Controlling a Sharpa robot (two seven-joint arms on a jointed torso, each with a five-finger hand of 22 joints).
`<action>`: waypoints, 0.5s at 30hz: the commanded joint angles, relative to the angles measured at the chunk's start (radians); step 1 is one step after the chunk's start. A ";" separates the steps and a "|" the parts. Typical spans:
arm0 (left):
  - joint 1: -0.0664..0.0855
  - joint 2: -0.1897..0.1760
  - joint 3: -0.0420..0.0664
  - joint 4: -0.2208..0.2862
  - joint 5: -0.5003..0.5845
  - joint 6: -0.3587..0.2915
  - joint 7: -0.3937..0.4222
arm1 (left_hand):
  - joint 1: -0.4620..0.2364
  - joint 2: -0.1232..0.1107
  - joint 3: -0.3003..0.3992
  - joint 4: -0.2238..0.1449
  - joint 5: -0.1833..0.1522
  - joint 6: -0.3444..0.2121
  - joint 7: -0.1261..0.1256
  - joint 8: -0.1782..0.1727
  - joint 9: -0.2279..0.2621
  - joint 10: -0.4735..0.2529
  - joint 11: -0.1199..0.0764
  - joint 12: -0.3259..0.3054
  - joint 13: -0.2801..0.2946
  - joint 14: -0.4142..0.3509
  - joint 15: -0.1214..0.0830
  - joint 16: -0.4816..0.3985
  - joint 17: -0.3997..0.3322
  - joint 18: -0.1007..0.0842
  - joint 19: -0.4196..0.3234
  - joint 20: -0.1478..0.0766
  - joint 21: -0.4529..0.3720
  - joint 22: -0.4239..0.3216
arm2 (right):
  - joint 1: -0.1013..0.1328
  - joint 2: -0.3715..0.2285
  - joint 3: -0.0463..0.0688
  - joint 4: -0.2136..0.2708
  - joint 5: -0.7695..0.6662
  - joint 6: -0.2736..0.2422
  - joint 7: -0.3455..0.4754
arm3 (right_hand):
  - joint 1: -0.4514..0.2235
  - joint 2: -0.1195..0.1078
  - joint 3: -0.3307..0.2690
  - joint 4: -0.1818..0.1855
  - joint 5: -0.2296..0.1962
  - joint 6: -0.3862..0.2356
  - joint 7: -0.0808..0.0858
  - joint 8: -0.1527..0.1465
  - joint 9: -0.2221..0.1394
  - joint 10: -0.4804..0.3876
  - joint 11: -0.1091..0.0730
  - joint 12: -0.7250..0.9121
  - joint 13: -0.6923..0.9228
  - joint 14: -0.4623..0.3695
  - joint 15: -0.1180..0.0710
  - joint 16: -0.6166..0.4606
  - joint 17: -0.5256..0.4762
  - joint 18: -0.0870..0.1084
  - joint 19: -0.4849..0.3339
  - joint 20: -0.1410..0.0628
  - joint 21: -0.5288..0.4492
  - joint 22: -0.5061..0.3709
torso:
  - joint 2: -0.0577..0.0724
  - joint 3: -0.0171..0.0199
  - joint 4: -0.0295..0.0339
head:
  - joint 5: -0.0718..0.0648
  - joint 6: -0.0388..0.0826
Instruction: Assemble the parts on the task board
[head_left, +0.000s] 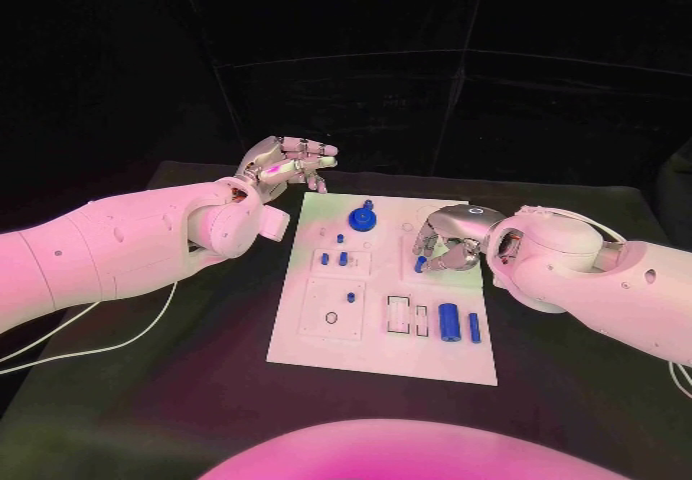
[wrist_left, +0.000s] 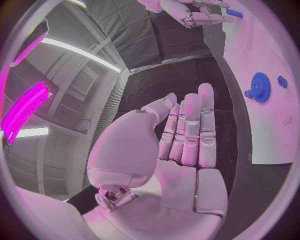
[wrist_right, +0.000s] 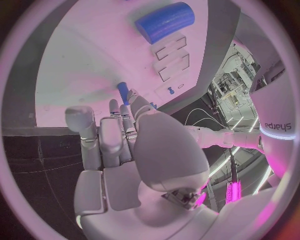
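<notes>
right hand (head_left: 450, 243) about to pinch small blue peg (head_left: 421, 265) on task board (head_left: 378, 350) | peg looks light, stiff, slippery; grip mid-shaft | left hand (head_left: 286, 160) far-left, empty, fingers apart

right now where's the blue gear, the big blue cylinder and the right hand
blue gear (head_left: 362, 219): head view, on its round face, far end of the board
big blue cylinder (head_left: 450, 321): head view, mid-length of its side
right hand (head_left: 450, 240): head view, on the back of the hand
</notes>
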 joint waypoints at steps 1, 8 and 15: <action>0.002 0.002 0.001 -0.001 0.003 0.011 0.003 | 0.006 -0.005 -0.003 -0.004 0.006 0.003 0.004 0.005 0.001 -0.005 -0.001 0.002 -0.001 -0.006 0.003 0.006 -0.001 0.006 0.003 0.000 -0.004 -0.001 | 0.001 0.005 0.000 -0.005 -0.009 0.020 0.015 | 0.005 0.012 0.016 0.001 -0.010 0.015 0.002 0.006 0.001 0.017 -0.001 -0.006 -0.001 0.020 0.000 0.007 0.007 0.010 0.010 -0.002 0.008 0.006 | -0.001 0.0004 -0.0014 | 0.002 0.000; 0.001 0.003 0.001 -0.001 0.003 0.012 0.003 | 0.006 -0.005 -0.003 -0.004 0.006 0.003 0.004 0.005 0.001 -0.005 -0.001 0.002 -0.001 -0.006 0.003 0.006 -0.001 0.006 0.003 0.000 -0.004 -0.001 | -0.001 0.016 0.000 -0.015 -0.008 0.031 0.020 | 0.009 0.010 0.044 0.003 -0.015 0.040 0.002 0.008 0.002 0.043 -0.003 -0.021 -0.001 0.022 -0.002 0.011 0.010 0.009 0.014 -0.005 0.013 0.012 | 0.000 0.0001 -0.0003 | 0.002 -0.004; 0.001 0.002 0.001 -0.002 0.003 0.014 0.002 | 0.006 -0.005 -0.003 -0.004 0.006 0.003 0.004 0.005 0.001 -0.005 -0.001 0.002 -0.001 -0.006 0.003 0.006 -0.001 0.006 0.003 0.000 -0.004 -0.001 | -0.004 0.022 0.000 -0.023 -0.010 0.047 0.018 | 0.012 0.004 0.069 0.002 -0.016 0.057 0.002 0.008 0.001 0.062 -0.005 -0.035 -0.001 0.022 -0.004 0.015 0.013 0.008 0.017 -0.006 0.017 0.018 | -0.001 -0.0003 -0.0005 | 0.003 -0.006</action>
